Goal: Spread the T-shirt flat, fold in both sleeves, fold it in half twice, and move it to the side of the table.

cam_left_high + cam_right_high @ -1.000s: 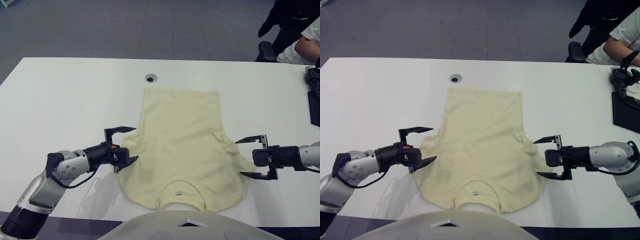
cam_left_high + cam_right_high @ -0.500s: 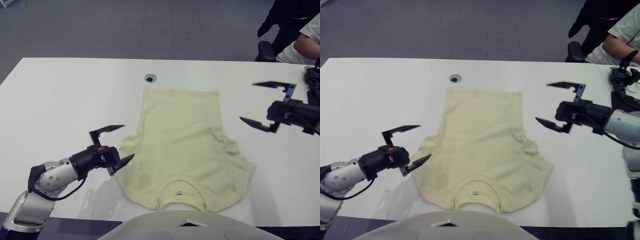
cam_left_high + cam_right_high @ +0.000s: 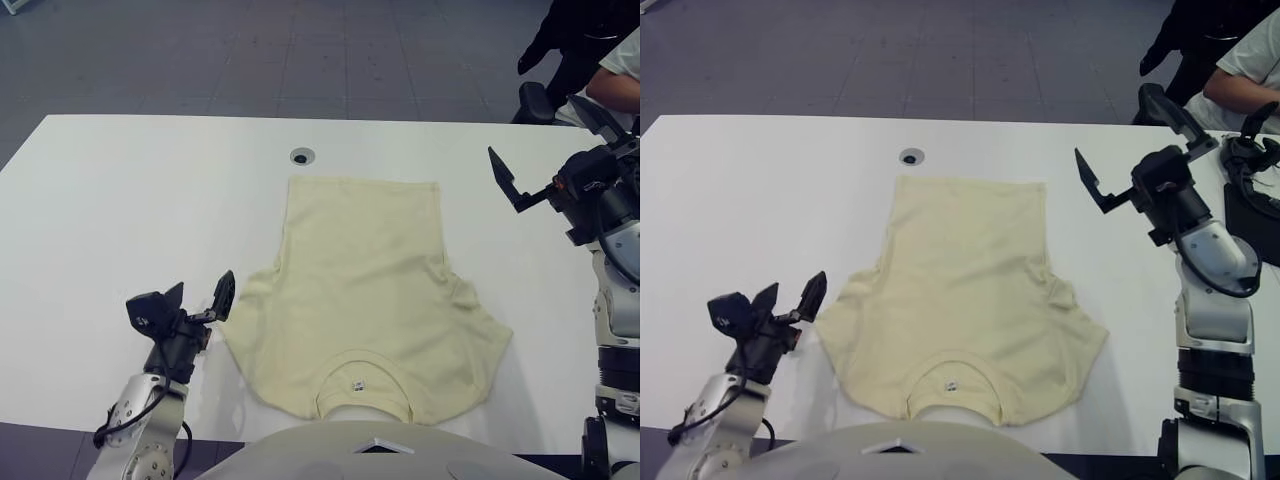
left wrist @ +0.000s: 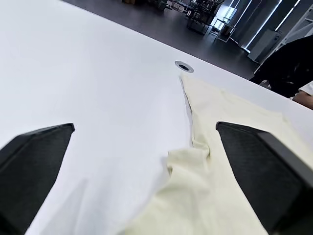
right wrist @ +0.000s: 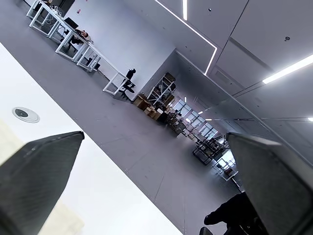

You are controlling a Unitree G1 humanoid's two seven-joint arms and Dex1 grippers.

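So the T-shirt [image 3: 365, 280] was lying in the middle of the table [image 3: 120, 190], collar [image 3: 362, 372] toward the robot and hem at the far end, just short of the little cable hole [image 3: 301, 156]. Body of it looked pretty flat, so the spreading step read as more or less done. The sleeves were the iffy bit. Both sides looked bunched near the shoulders, with the left sleeve [image 4: 195, 161] lumpy and showing a rumpled edge, but neither sleeve had been folded in yet. Neither of the two half-folds had happened, and the shirt hadn't gone to the side of the table.

The left hand [image 3: 198, 297] sat low just beside the left sleeve, fingers apart and holding nothing, not touching the cloth as far as anyone could tell. The right hand [image 3: 1127, 135] was raised off by the far right of the table, well apart from the shirt, fingers spread wide and empty too.

Hard-to-see stuff: the shirt's near edge below the collar was cut off from the head camera, so that shoulder line was a guess. How the right sleeve was layered couldn't be made out either. There was some dark gear [image 3: 1252, 215] at the right table edge, too cropped to identify.
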